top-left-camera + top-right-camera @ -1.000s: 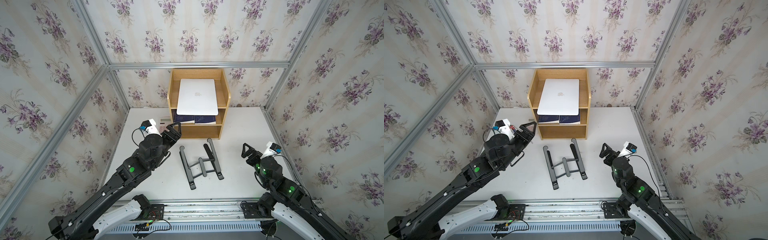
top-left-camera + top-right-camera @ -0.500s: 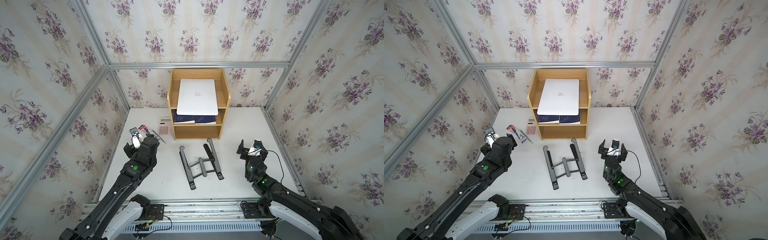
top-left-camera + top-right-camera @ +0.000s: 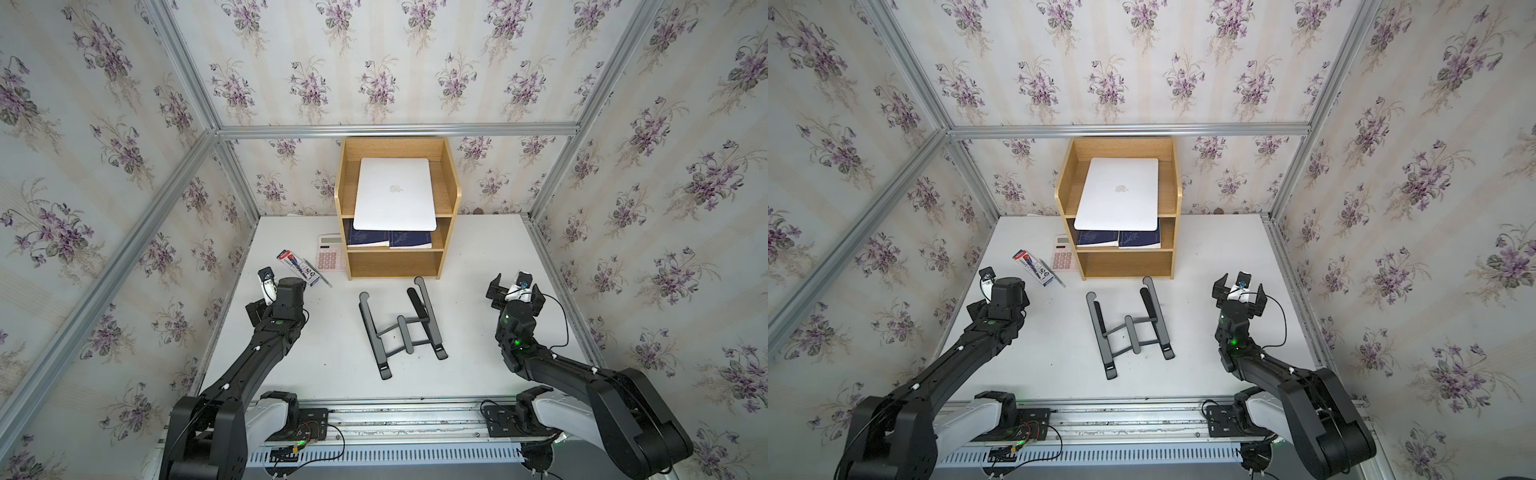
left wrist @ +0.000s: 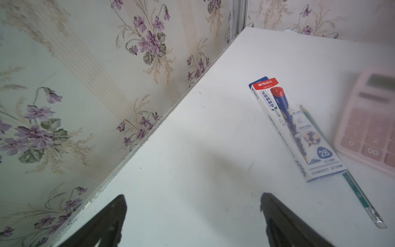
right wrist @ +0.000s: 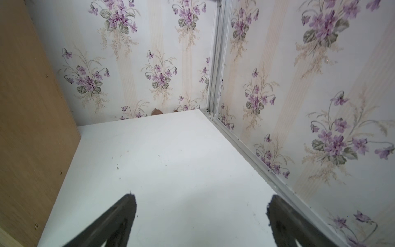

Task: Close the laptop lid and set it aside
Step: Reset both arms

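Note:
The laptop (image 3: 395,193) lies flat on the top shelf of a wooden shelf unit (image 3: 451,199) at the back of the table, and it shows in both top views. The laptop lid (image 3: 1119,193) is down, silver-white side and apple logo facing up. My left gripper (image 3: 272,305) hovers low over the table's left side, well in front of the shelf. Its fingers (image 4: 119,213) stand wide apart over bare table, so it is open. My right gripper (image 3: 516,291) is at the right side near the wall, open and empty, with its fingers (image 5: 126,211) spread.
A black folding stand (image 3: 401,328) lies mid-table between the arms. A pinkish calculator (image 3: 329,252), a pencil box (image 4: 297,130) and a loose pencil (image 4: 342,169) lie left of the shelf. Two dark blue books (image 3: 388,240) sit on the middle shelf. Papered walls close three sides.
The left arm has drawn back from the shelf's left side toward the front left, and its gripper has opened wider. The right wrist has turned and settled low at the right.

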